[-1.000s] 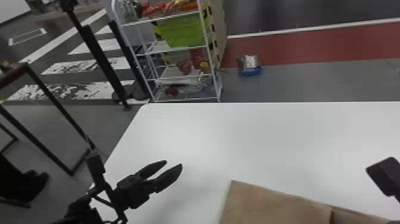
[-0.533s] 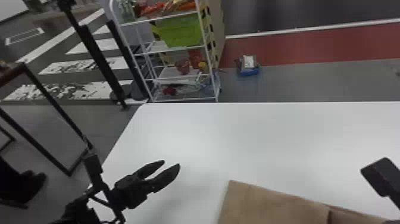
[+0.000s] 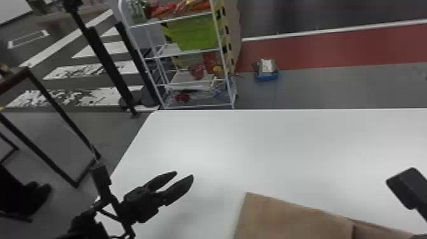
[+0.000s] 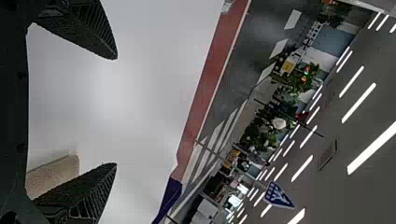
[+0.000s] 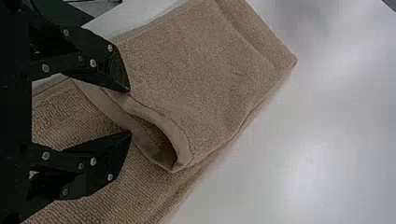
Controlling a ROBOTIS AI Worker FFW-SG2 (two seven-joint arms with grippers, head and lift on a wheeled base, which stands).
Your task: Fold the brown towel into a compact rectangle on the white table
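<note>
Right claw (image 3: 407, 187) slightly leftward, agape like left claw (image 3: 183, 175); rack (image 3: 178, 54), blue package (image 3: 267, 75) beyond table (image 3: 286, 143).

You're in what looks like a large open lab or workshop hall. Beyond your left gripper (image 3: 184, 174) stand a white rack (image 3: 200, 105) with a green bin (image 3: 197, 33) and a red floor band (image 3: 333, 49); farther off from it you see ceiling strip lights (image 4: 372, 148), plants (image 4: 306, 77) and lit screens (image 4: 233, 201).
</note>
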